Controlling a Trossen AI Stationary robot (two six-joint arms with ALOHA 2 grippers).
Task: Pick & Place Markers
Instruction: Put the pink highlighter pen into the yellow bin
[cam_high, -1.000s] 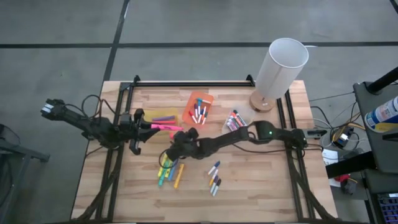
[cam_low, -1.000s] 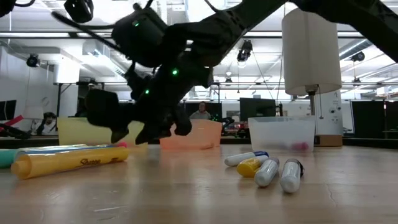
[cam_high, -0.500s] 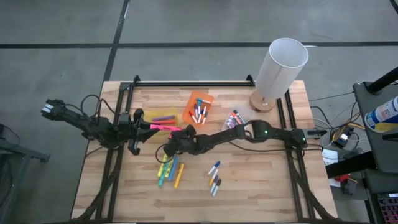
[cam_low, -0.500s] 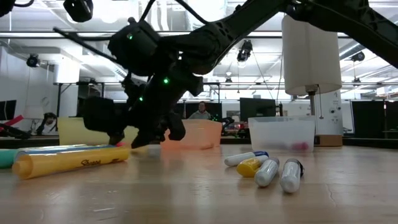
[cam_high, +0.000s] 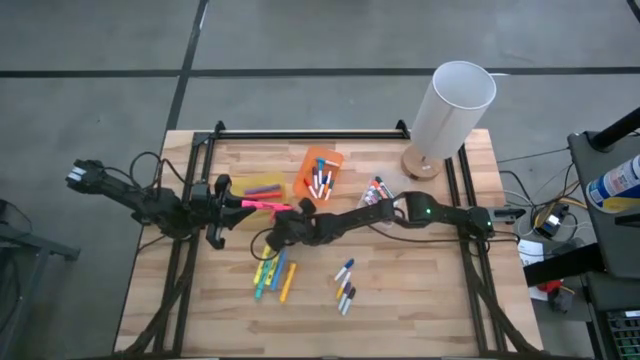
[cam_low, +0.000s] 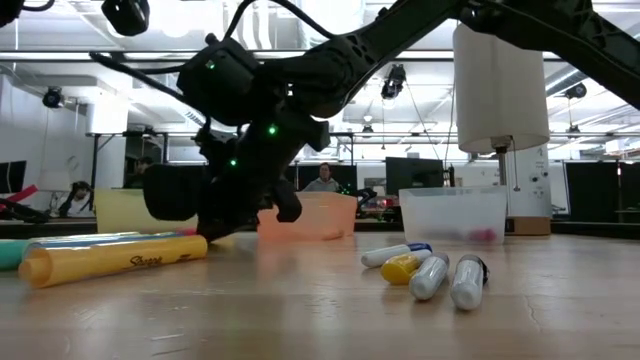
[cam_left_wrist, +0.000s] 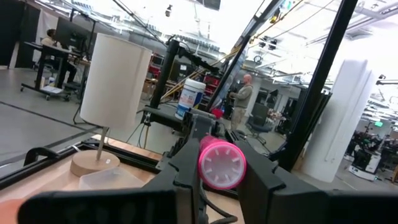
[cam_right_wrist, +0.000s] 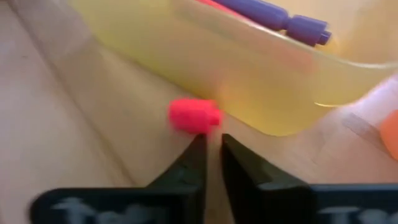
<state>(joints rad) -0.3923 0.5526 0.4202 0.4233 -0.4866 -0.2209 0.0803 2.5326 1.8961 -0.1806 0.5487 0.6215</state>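
Leftward and lower since a second ago, the right gripper (cam_high: 272, 237) now hangs just off the table (cam_high: 400, 290), fingers nearly pressed together beside the yellow bin (cam_right_wrist: 261, 74). Opposite, the left gripper (cam_high: 236, 203) pinches a pink marker (cam_high: 268, 205). "Sharpie" reads on a yellow marker (cam_low: 110, 258) lying near the table's front edge; more markers (cam_high: 345, 285) lie apart on open wood.

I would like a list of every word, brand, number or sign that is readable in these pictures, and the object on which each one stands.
"Sharpie": black script on the barrel of the yellow marker lying nearest the low camera.
White bottle with a blue band, left wrist view: its label print is too blurred to read.
Blue-and-white bottle beside the table, high view: label too small to read.
Small markers on the table: any print is too small to read.
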